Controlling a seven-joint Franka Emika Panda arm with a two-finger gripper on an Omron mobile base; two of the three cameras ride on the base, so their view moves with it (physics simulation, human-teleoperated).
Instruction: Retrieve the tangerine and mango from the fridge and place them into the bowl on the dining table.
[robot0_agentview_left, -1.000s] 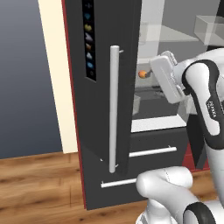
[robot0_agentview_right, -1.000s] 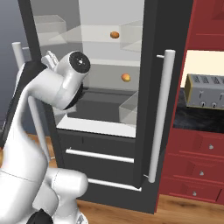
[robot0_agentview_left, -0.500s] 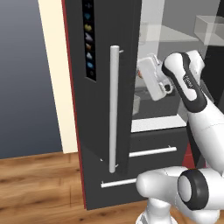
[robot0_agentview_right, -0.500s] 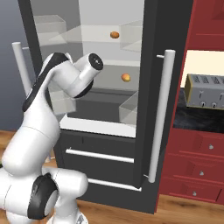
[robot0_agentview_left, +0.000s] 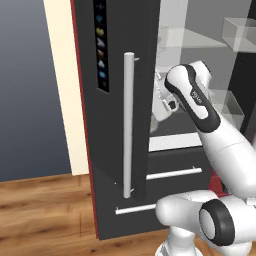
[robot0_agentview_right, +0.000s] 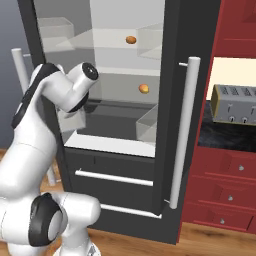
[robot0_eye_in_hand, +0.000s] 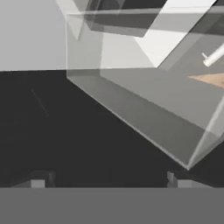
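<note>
Kitchen fridge (robot0_agentview_right: 172, 125) is standing open, with two orange fruits on its pale shelves up and right of the gripper (robot0_eye_in_hand: 107, 178), whose jaws are spread wide, holding nothing.

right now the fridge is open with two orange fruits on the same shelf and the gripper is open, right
Not quite. The fridge is open and the gripper is open, but the two orange fruits sit on different shelves: one on an upper shelf, the other on the shelf below. The right base view shows it.
</note>
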